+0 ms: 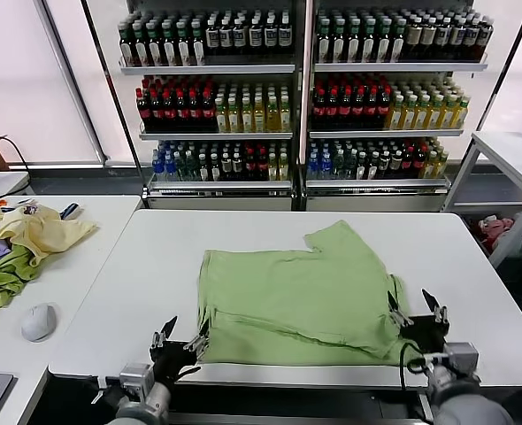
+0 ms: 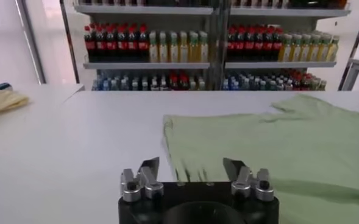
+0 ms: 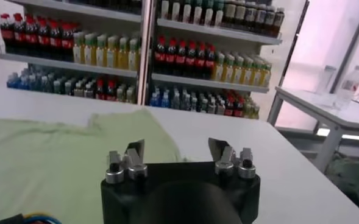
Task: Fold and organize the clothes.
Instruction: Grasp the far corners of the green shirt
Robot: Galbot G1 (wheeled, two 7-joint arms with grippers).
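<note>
The light green polo shirt (image 1: 301,292) lies partly folded mid-counter (image 1: 111,301). Left gripper (image 1: 180,337) and right gripper (image 1: 418,310) move, still opening, above its near corners; pinching one layer could undo the fold.

Head view looks down over the desk (image 1: 111,292) from above. Both wrist views sit low behind their claws (facing forward), sharing the bottle shelves (image 2: 149,61).
</note>
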